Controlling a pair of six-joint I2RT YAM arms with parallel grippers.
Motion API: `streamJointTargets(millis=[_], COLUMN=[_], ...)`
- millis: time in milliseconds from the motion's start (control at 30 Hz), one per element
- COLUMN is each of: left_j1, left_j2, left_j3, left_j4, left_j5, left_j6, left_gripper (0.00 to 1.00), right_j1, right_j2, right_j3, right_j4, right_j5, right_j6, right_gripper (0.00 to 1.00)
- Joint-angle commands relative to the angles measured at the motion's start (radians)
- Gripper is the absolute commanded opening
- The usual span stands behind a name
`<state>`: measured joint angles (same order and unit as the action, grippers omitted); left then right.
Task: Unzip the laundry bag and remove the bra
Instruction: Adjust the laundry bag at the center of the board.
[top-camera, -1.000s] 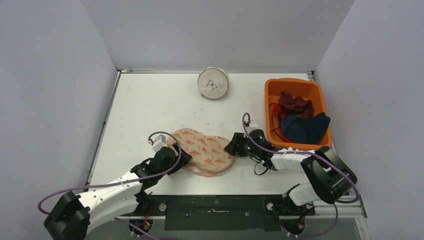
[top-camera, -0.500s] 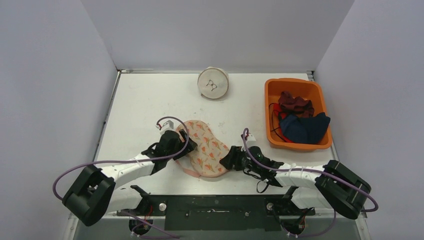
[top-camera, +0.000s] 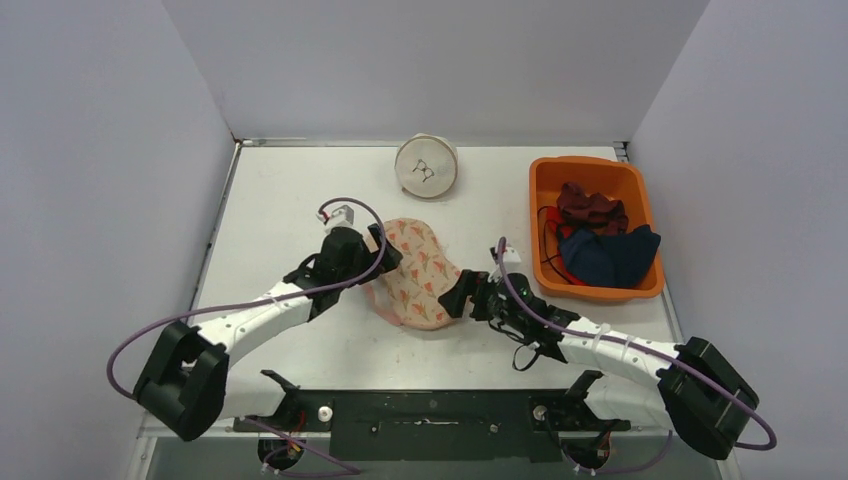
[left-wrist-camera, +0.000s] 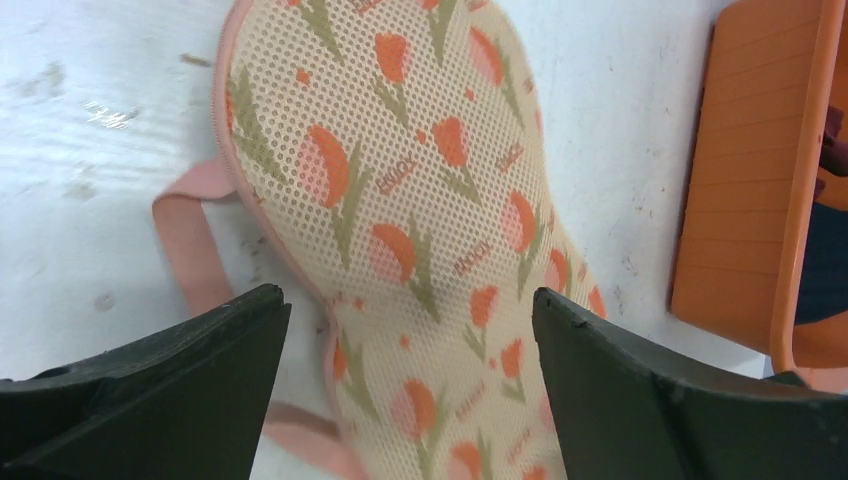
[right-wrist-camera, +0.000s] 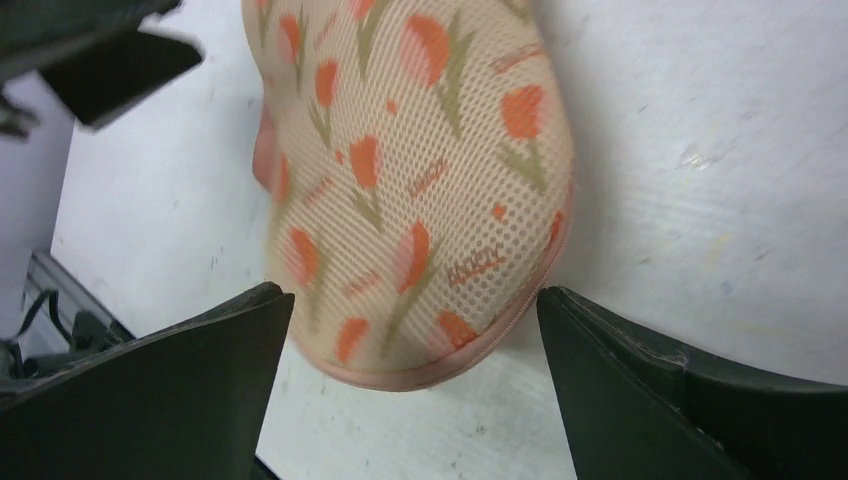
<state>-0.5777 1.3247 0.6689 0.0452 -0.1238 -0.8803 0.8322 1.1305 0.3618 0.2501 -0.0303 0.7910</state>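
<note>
Zipper pull isn't showing — I'm hovering left gripper (top-camera: 386, 259) and right gripper (top-camera: 455, 298), both open, at laundry bag (top-camera: 420, 280) ends, hunting it.

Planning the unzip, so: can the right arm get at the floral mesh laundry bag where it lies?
Probably yes. The right gripper stands open at the edge of the peach floral mesh laundry bag, with nothing between them.
</note>
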Motion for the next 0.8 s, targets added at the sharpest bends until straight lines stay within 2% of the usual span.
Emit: streamJointTargets(millis=[0,167,300,400,500,633,767], left_j1=[0.000,-0.090,-0.275,-0.399,-0.503,-0.570,-0.609], left_j2=[-0.204,-0.456,-0.576,-0.599,-0.571,-0.531,-0.568], left_j3=[0.015,-0.054,-0.171,-0.258,-0.295,-0.289,-0.325], left_j4=[-0.227,-0.385,-0.356,-0.249,-0.188,-0.188,-0.203], left_j5=[-0.113,-0.159,-0.194,-0.209,-0.254,-0.306,-0.358], left_j6=[0.033,-0.046,-0.212,-0.343,-0.408,-0.452,-0.526], left_gripper=[0.99,0.96,0.96,0.99,1.00,1.00,1.00], right_j1=[-0.126,-0.155,-0.164,-0.161,-0.119,0.010,0.096], right_j2=[-0.021,0.055,0.125,0.154,0.157,0.183,0.276], right_j3=[0.063,0.104,0.093,0.075,0.060,0.059,0.054], right_j4=[-0.039,0.013,0.086,0.150,0.186,0.240,0.370], right_j5=[-0.073,-0.108,-0.109,-0.111,-0.099,-0.035,-0.037], right_j6=[-0.075,-0.079,-0.045,-0.008,0.028,0.069,0.149], right_gripper=[1.00,0.98,0.92,0.83,0.76,0.75,0.76])
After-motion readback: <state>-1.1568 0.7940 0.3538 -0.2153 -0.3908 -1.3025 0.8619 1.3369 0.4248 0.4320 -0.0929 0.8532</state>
